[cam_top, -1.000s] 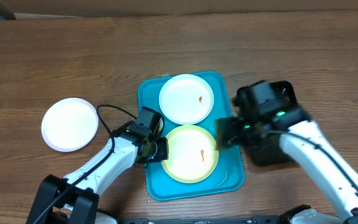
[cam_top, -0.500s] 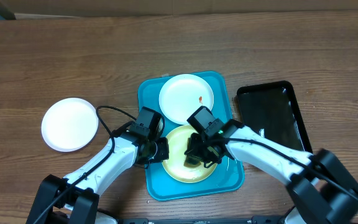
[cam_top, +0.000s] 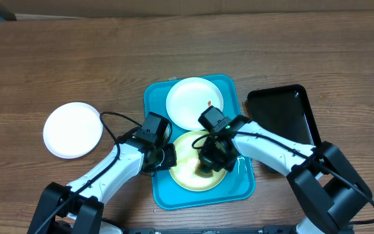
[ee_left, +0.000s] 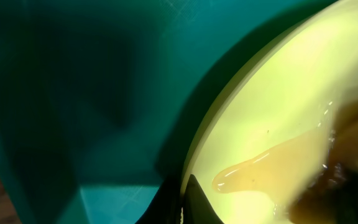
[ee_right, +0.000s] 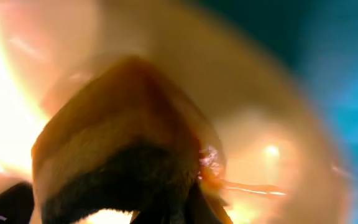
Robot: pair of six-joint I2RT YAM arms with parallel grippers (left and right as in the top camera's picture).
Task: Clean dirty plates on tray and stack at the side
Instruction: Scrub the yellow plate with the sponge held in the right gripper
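Note:
The blue tray point(cam_top: 164, 195) holds a white plate point(cam_top: 190, 104) with a red smear at its far end and the pale yellow plate point(cam_top: 187, 170) at its near end. My left gripper point(cam_top: 165, 156) is shut on the yellow plate's left rim, seen close in the left wrist view point(ee_left: 182, 202). My right gripper point(cam_top: 208, 162) is shut on a dark brownish sponge point(ee_right: 123, 137) and presses it onto the yellow plate point(ee_right: 278, 112). A red-orange streak point(ee_right: 244, 185) lies beside the sponge. A wet streak point(ee_left: 266, 165) crosses the plate. A second white plate point(cam_top: 73, 129) lies on the table at the left.
A glossy black tray point(cam_top: 281, 117) lies right of the blue tray, with the right arm reaching across its near corner. The blue tray floor point(ee_left: 73, 93) fills the left of the left wrist view. Bare wooden table stretches along the far side.
My right arm swung from over the black tray onto the yellow plate and now covers its smear with the sponge. The left arm has not moved.

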